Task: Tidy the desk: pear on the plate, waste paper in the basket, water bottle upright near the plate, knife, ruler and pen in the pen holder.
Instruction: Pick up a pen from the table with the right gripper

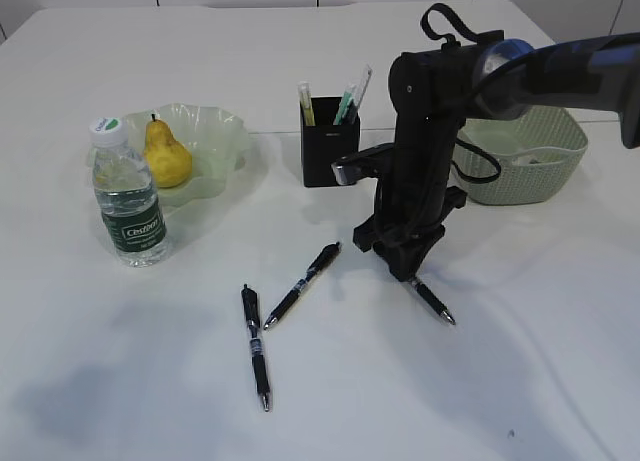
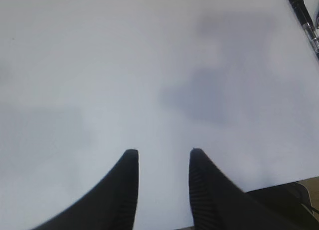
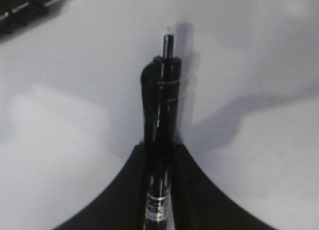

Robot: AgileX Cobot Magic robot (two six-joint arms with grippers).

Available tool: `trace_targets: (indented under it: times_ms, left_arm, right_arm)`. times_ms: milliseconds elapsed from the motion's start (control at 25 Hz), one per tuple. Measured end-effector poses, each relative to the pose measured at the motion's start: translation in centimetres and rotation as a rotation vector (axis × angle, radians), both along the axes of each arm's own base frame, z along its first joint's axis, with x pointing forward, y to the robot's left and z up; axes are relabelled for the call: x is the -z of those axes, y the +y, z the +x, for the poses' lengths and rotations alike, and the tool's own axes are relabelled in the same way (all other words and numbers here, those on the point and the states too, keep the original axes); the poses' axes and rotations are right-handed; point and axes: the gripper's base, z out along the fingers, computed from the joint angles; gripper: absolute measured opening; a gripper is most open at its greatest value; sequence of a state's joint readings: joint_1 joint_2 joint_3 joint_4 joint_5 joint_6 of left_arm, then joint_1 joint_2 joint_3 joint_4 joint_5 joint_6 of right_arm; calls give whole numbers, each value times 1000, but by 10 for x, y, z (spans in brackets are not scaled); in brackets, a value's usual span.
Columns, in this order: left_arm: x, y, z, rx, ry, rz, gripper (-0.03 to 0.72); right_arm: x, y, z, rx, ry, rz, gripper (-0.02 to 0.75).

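**Right end effector closed on a pen, two more pens waiting**

The right end effector point(image 1: 412, 269) stands nose-down on the white table point(image 1: 450, 401), right of centre. The right wrist view shows its two fingers pressed against either side of a black pen point(image 3: 162, 135), which runs straight out between them with its clicker end forward. The pen's far end point(image 1: 433, 301) still lies on the table, so it looks gripped but not lifted. Gripping it along its axis should let it drop cleanly into the black pen holder point(image 1: 329, 153), which stands just beyond the arm and already has a few sticks in it.

The left end effector point(image 2: 160, 190) hovers over bare table with its fingers apart and nothing between them; one pen point(image 2: 305, 18) shows at the far right edge of its view.

Two other black pens point(image 1: 303, 284) point(image 1: 256, 346) lie near centre. The pear point(image 1: 166, 153) sits on the green plate point(image 1: 225, 131) at far left, and the water bottle point(image 1: 127, 196) stands upright beside it. The sage basket point(image 1: 520, 161) is at far right; its contents are unclear.
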State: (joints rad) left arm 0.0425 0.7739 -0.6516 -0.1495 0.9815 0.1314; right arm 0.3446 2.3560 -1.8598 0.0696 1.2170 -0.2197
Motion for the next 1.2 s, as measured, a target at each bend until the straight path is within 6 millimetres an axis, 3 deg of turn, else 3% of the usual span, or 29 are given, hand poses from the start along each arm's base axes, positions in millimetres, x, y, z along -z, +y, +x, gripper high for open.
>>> trace_targets:
  times_ms: [200,560,1200]
  left_arm:
    - [0,0,0,0,2,0,239]
    - [0,-2,0,0,1,-23,239]
    - [0,-3,-1,1,11,-32,239]
  right_arm:
    - [-4,0,0,17,-5,5,122]
    - [-39,1,-2,51,-69,50,122]
    - [-134,-4,-21,54,-256,130,121]
